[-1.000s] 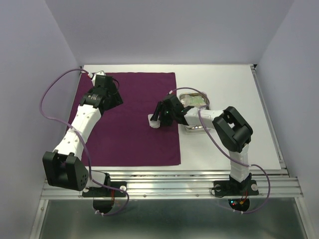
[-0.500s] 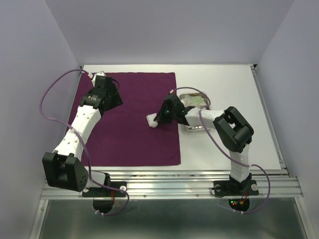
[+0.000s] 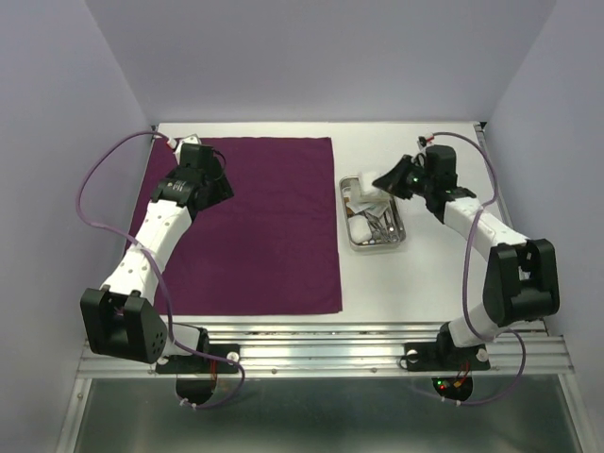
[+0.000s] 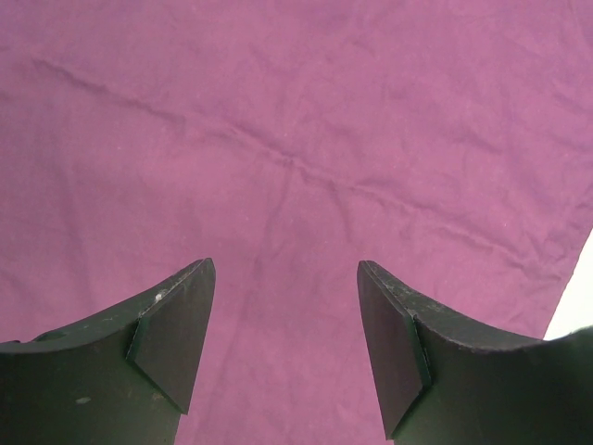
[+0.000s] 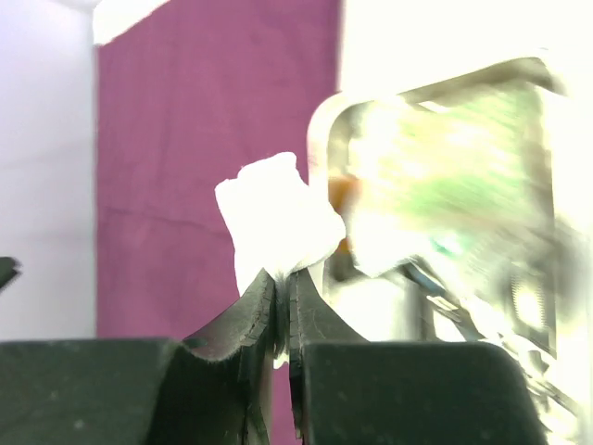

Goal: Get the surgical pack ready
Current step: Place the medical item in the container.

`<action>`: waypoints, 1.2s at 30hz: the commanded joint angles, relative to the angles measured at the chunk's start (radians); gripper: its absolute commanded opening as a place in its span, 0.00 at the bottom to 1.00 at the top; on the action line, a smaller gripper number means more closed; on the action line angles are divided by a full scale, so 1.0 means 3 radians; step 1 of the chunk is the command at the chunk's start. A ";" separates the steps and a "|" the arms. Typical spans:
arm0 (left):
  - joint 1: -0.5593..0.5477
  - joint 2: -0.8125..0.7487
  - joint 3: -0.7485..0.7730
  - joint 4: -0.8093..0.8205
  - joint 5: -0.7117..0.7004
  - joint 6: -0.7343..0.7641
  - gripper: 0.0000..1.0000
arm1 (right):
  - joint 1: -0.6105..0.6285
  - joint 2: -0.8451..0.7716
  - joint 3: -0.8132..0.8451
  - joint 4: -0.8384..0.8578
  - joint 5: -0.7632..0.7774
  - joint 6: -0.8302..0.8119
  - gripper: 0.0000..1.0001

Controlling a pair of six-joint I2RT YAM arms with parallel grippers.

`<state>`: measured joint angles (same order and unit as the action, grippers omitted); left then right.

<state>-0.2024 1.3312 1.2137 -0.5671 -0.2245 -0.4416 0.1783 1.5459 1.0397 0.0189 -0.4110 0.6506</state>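
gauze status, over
Left fingers open, over drape. Right fingers shut on gauze, by tray. No obstruction seen.

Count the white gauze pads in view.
2: one gauze pad pinched in the jaws of the right gripper over the tray, another lying in it. Others may be hidden.

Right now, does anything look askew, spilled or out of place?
Nothing spilled or damaged. The drape lies flat, lightly creased, under the open left gripper. The tray sits beside it, instruments inside. One oddity: the right gripper pinches a gauze pad by just its edge, near the tray's far end.
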 commanded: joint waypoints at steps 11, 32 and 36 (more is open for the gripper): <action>0.0005 -0.0040 -0.0113 0.0090 0.0089 0.0056 0.74 | -0.0451 0.0124 -0.0347 -0.0589 -0.0640 -0.0670 0.01; 0.0005 0.0042 -0.0011 0.0111 0.0135 0.0055 0.74 | -0.0451 0.0037 -0.0229 -0.0942 -0.0011 -0.0763 0.53; 0.0005 0.0073 0.0045 0.0085 0.0109 0.0055 0.74 | -0.0451 -0.0091 -0.0183 -0.1065 0.0091 -0.0788 0.58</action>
<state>-0.2024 1.3491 1.1866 -0.5571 -0.1810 -0.4408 0.0463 1.5803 0.9283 -0.2668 -0.4301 0.4355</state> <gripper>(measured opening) 0.740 0.571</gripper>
